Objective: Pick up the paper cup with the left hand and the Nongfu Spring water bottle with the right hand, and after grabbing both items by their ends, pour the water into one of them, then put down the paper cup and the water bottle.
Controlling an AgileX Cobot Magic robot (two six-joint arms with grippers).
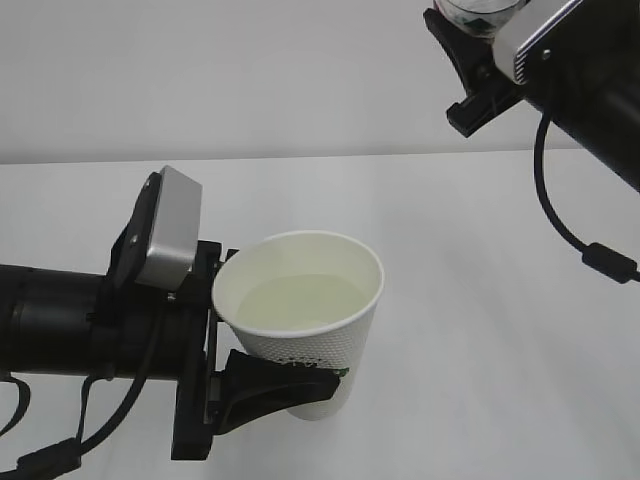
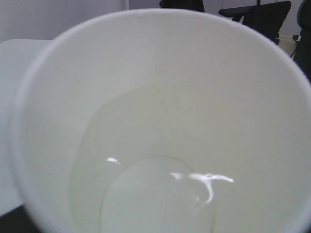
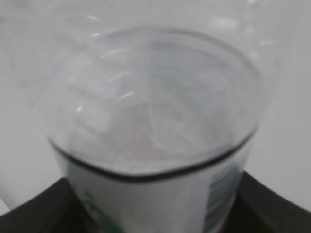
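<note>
Exterior: left end effector (image 1: 250, 335) grips the cup (image 1: 305, 330), lifted over the worktop (image 1: 480, 300); water (image 1: 305, 303) pooled inside. Right end effector (image 1: 478, 55) grips the bottle (image 1: 478, 14) at top right.
Left wrist: cup (image 2: 160, 73) interior, water (image 2: 155, 194) low.
Right wrist: bottle (image 3: 155, 131) clamped.
Pouring looks done; next, set both down upright

A plain white surface (image 1: 480, 300) meets a pale wall (image 1: 220, 70); dark chairs (image 2: 265, 17) stand beyond
</note>
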